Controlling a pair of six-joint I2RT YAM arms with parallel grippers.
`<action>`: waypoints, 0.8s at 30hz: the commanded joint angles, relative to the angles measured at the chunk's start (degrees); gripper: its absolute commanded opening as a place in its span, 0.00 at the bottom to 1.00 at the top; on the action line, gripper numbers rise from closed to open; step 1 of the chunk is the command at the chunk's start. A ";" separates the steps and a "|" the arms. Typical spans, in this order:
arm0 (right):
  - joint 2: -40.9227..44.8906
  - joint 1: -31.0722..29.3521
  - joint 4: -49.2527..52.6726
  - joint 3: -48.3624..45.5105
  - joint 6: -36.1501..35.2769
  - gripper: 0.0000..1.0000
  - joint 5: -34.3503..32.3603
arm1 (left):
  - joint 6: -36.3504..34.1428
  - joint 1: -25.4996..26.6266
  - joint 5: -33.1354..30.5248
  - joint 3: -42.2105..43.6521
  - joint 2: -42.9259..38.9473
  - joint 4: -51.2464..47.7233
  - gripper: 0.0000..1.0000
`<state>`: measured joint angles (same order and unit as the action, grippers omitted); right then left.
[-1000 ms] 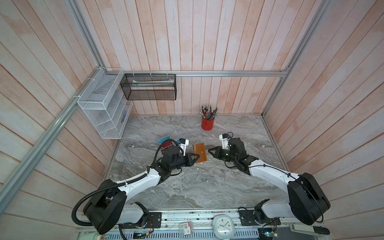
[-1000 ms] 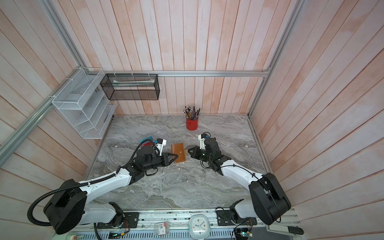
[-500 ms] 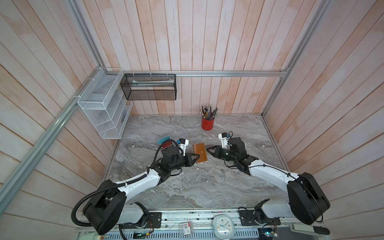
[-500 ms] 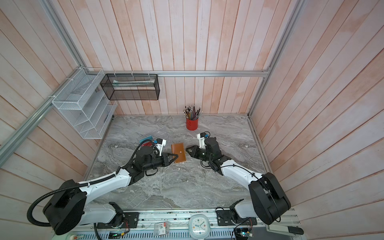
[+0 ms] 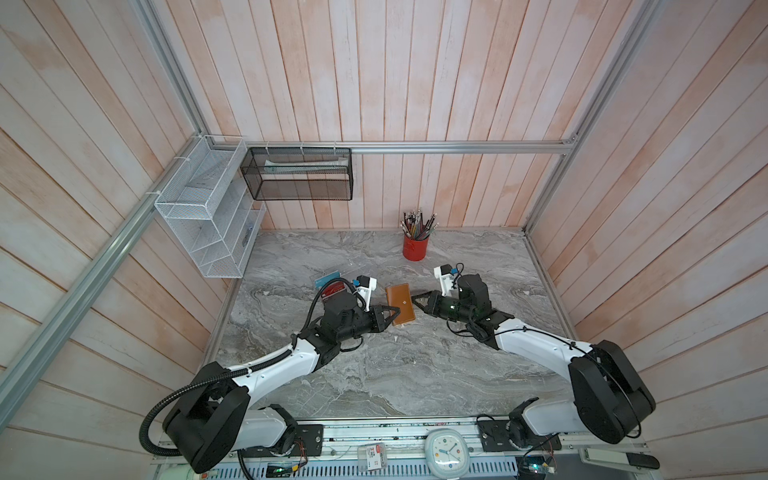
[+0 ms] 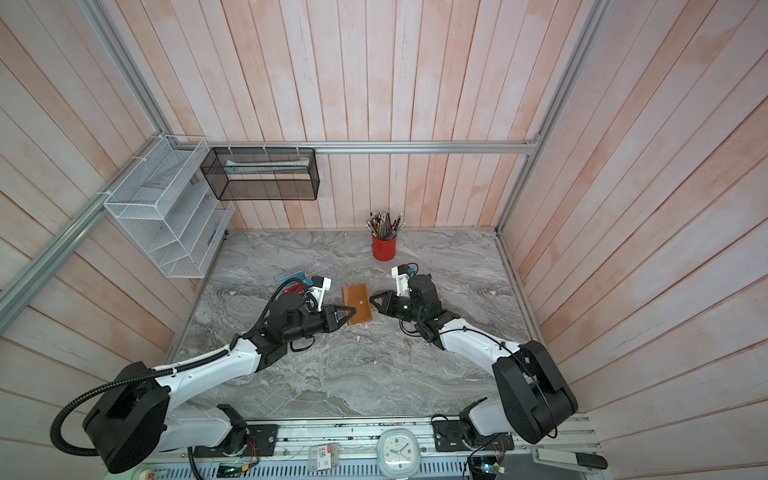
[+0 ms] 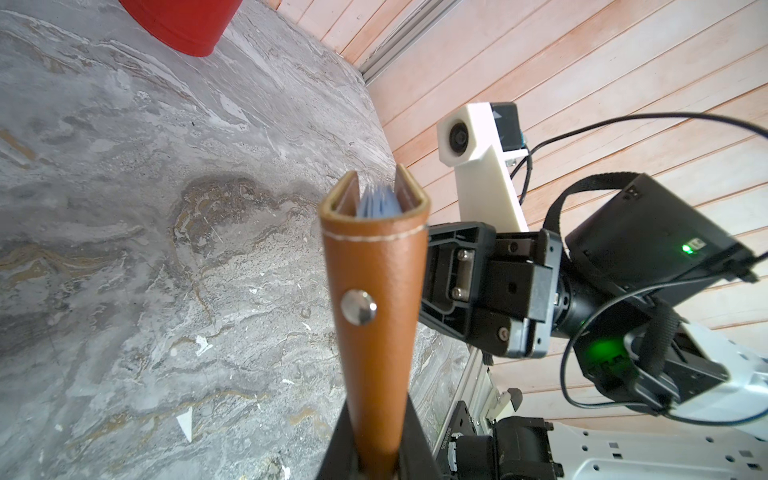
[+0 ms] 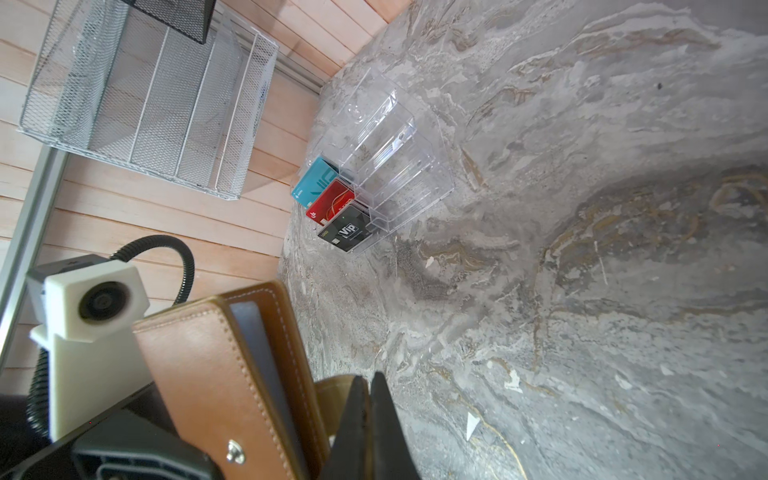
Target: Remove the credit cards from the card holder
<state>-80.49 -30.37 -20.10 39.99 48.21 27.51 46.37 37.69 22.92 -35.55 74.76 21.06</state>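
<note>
- One marble table (image 5: 374,374).
- One white mesh rack (image 5: 208,224) and one black mesh basket (image 5: 297,174), both wall-hung.
- One clear rack (image 8: 395,137) holding three: teal card (image 8: 313,183), red card (image 8: 332,199), black card (image 8: 347,232).
- One red cup (image 5: 414,248).
- One card holder (image 5: 401,297), mid-table, pinched in the left gripper (image 5: 395,311) fingers.
- Right gripper (image 5: 415,299) fingers pressed together at the holder's edge.
- The credit cards can't be counted; only grey-blue sleeves (image 7: 376,203) show.

On my counter (image 5: 374,374) I see a red cup (image 5: 414,249) of pencils (image 5: 417,222) near the back wall and a clear rack (image 8: 399,137) holding 3 cards (image 8: 332,203).
</note>
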 commanded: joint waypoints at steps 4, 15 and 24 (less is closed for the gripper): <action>3.02 -0.10 2.75 0.67 -1.71 0.00 -0.86 | -0.11 -0.82 -0.16 0.65 -0.71 1.52 0.02; 6.44 -1.03 6.78 0.93 -2.76 0.00 -2.76 | 1.17 -1.35 -0.51 2.18 -0.34 2.89 0.57; 6.15 -2.19 10.78 1.77 -4.37 0.00 -4.97 | 1.60 -1.35 -1.02 3.31 0.54 3.40 0.73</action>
<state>-74.24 -31.97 -11.40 40.23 44.99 24.01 48.05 36.53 22.20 -33.39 74.78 22.55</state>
